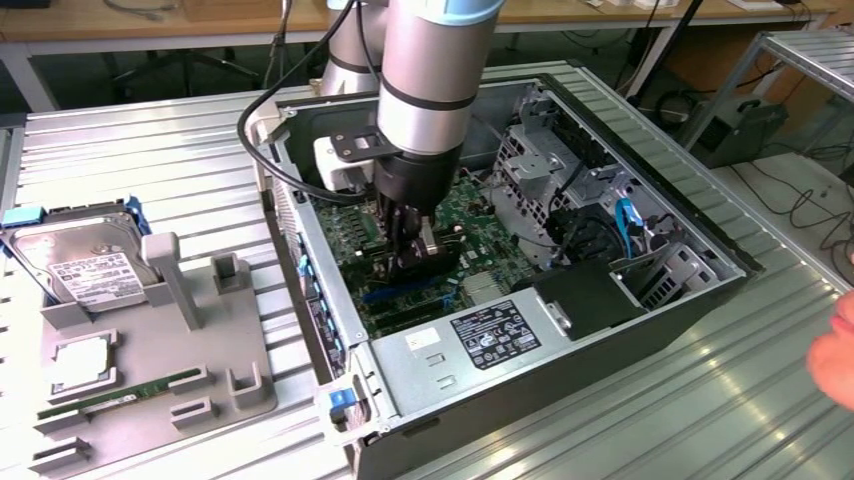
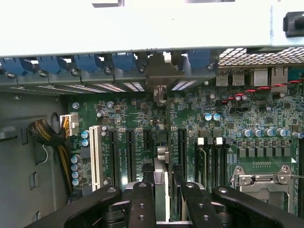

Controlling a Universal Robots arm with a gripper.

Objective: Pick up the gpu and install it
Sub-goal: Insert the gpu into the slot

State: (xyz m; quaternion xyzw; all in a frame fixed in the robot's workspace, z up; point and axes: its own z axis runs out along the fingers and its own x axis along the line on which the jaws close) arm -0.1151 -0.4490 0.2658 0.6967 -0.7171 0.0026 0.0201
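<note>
The gripper [image 1: 416,255] clamps the gpu [image 2: 160,178] edge-on by its top edge, over the motherboard [image 2: 142,118] slots; light, stiff, fragile card.

Your arm [image 1: 424,70] hangs almost straight down from above, wrist vertical. The gripper [image 1: 416,252] points downward at its end. In the wrist view its two black fingers [image 2: 141,204] stand side by side, closed on a thin upright card edge between them.

Exterior looks down on the case [image 1: 561,330]; wrist peers inside, close.
</note>
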